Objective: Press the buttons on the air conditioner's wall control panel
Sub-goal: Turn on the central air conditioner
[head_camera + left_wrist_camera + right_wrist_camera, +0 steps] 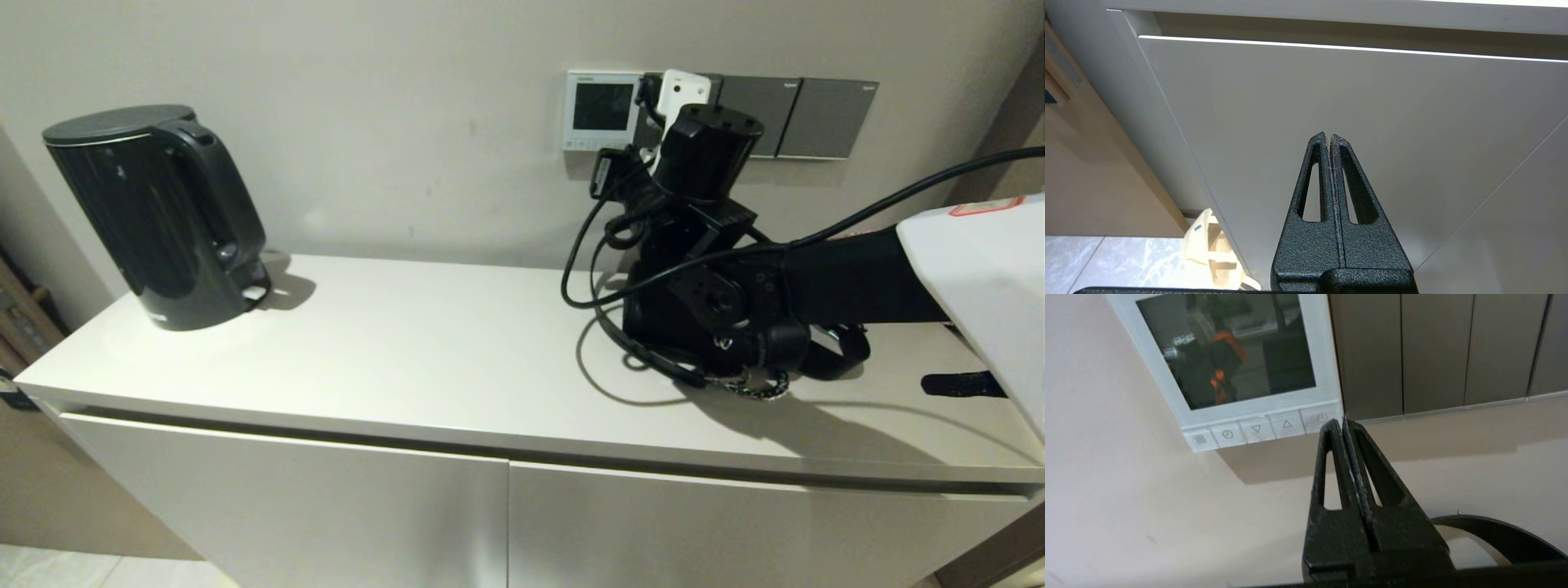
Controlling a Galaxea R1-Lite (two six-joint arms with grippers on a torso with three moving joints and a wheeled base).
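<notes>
The white control panel (602, 110) with a dark screen hangs on the wall above the cabinet; it also shows in the right wrist view (1233, 355). Its row of small white buttons (1257, 428) runs along its bottom edge. My right gripper (1340, 421) is shut and empty, its tips at the power button (1319, 417) at the end of the row nearest the switch plates; I cannot tell if they touch it. In the head view the right arm's wrist (702, 155) hides the fingers. My left gripper (1328, 136) is shut and empty, parked low before the cabinet door.
Dark grey switch plates (796, 118) sit beside the panel on the wall. A black kettle (159, 212) stands at the left of the white cabinet top (408, 343). Loose black cables (588, 278) hang from the right arm.
</notes>
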